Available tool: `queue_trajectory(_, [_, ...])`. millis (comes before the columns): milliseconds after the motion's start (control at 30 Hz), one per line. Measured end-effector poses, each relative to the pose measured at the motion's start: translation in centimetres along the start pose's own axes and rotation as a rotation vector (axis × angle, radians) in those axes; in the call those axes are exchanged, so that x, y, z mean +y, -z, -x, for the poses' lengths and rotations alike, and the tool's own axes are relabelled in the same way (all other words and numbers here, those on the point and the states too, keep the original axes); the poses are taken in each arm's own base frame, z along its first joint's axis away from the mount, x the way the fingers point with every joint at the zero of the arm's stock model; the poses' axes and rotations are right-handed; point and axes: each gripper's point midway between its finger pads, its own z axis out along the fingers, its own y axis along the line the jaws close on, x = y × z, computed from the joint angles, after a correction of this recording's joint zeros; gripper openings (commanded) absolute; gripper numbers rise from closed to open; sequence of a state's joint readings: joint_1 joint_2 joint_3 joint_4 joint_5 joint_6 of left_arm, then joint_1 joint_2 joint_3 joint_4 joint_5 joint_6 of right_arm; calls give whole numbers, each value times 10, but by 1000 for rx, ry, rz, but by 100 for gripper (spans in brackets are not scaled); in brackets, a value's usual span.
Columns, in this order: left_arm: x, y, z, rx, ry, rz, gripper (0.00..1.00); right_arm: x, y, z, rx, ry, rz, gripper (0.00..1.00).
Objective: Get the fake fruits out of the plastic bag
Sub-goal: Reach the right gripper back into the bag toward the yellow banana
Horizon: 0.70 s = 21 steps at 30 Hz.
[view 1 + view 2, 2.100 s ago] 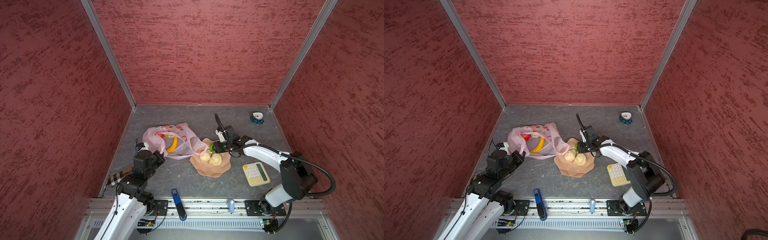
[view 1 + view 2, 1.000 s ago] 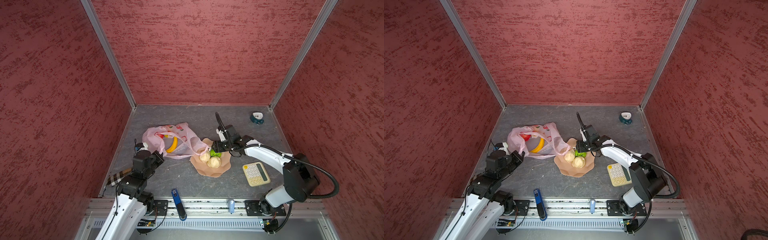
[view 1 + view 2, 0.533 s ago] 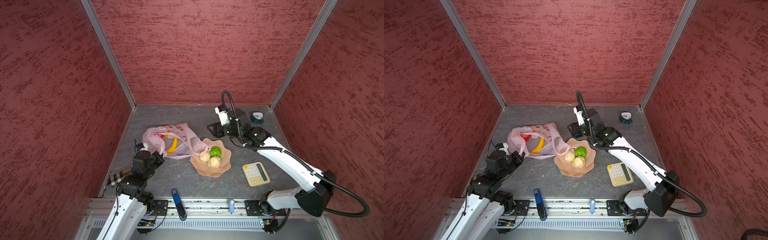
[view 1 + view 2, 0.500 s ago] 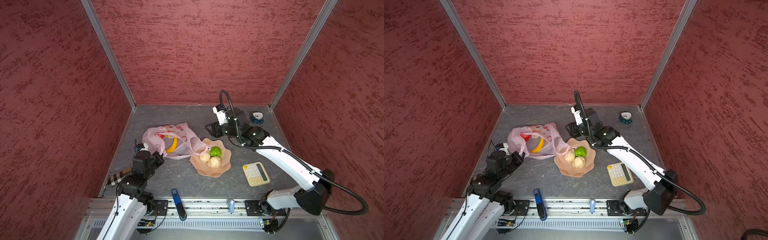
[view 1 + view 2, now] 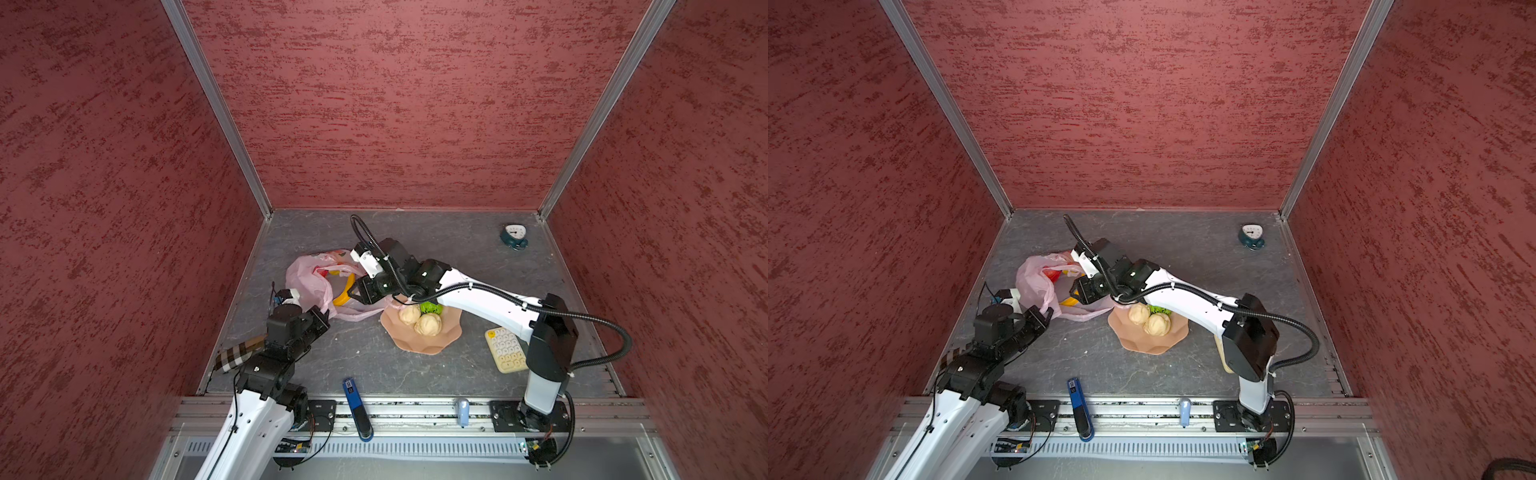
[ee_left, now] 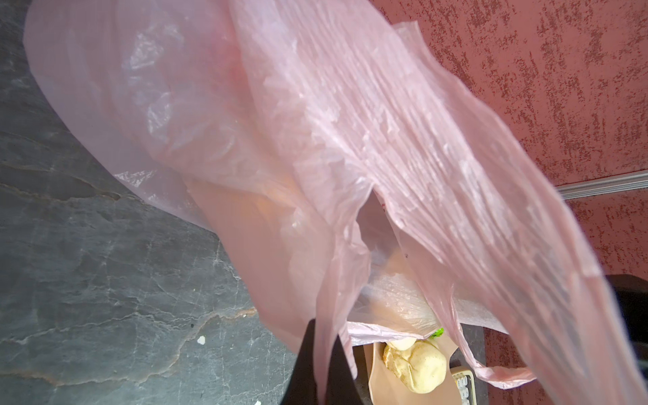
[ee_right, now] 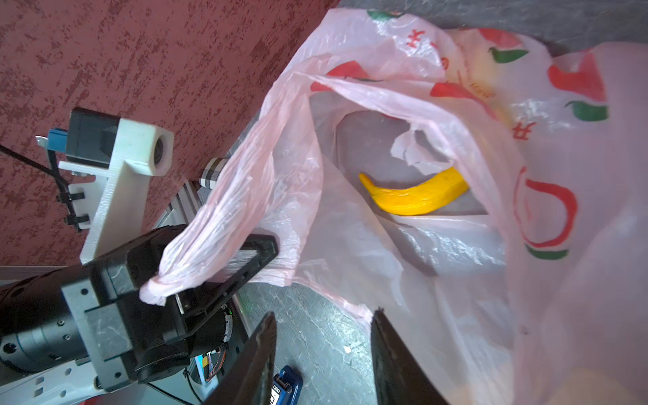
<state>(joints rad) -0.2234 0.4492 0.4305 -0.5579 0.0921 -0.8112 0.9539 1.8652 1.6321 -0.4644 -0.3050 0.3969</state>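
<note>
The plastic bag (image 5: 309,277) lies crumpled on the left half of the grey table (image 5: 436,245). Its mouth is turned toward the peach bowl (image 5: 419,345) just beside it.

**In the bag.** The right wrist view shows a yellow banana (image 7: 417,196) lying in the mouth, one end covered by a torn flap of film. A red patch (image 5: 1050,274) under the film cannot be told apart from the bag's printed fruit. The rest of the bag's inside is veiled by folds.

**Left gripper** (image 7: 254,257). The jaws are closed tight on one loop handle (image 7: 210,245), with the twisted film bunched between them. This holds that side of the mouth raised off the table. In the left wrist view the pink film fills about half the frame.

**Right gripper** (image 7: 325,312). The jaws stand partly apart with nothing between them, at the near rim of the bag's mouth, with the banana beyond. In both top views its fingertips show beyond its own wrist.

**In the bowl.** Two beige lumpy balls (image 5: 409,314) touch each other. A green fruit (image 5: 431,308) sits behind them, half covered by the right arm.

**Periphery.**
- A pale calculator (image 5: 505,349) lies near the bowl, partly hidden by the right arm.
- A small clock (image 5: 515,237) stands at the far right corner.
- A blue bar (image 5: 355,409) lies across the front edge.
- A checkered roll (image 5: 237,355) is largely covered by the left arm.
</note>
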Motion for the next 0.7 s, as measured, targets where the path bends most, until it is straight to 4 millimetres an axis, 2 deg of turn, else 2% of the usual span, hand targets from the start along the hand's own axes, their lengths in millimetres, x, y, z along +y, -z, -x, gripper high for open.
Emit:
queue_trajectory(167, [-1, 3, 0, -11, 1, -17, 7, -10, -23, -6, 33, -34, -20, 41])
queue_trajectory(367, [0, 4, -2, -3, 2, -12, 6, -37, -68, -22, 104, -76, -78, 40])
queue_trajectory(467, [2, 4, -4, 2, 4, -4, 6, -52, -85, -29, 134, -90, -123, 44])
queue_trajectory(700, [7, 5, -8, 19, 6, 9, 6, -79, -109, -20, 126, -103, -221, 48])
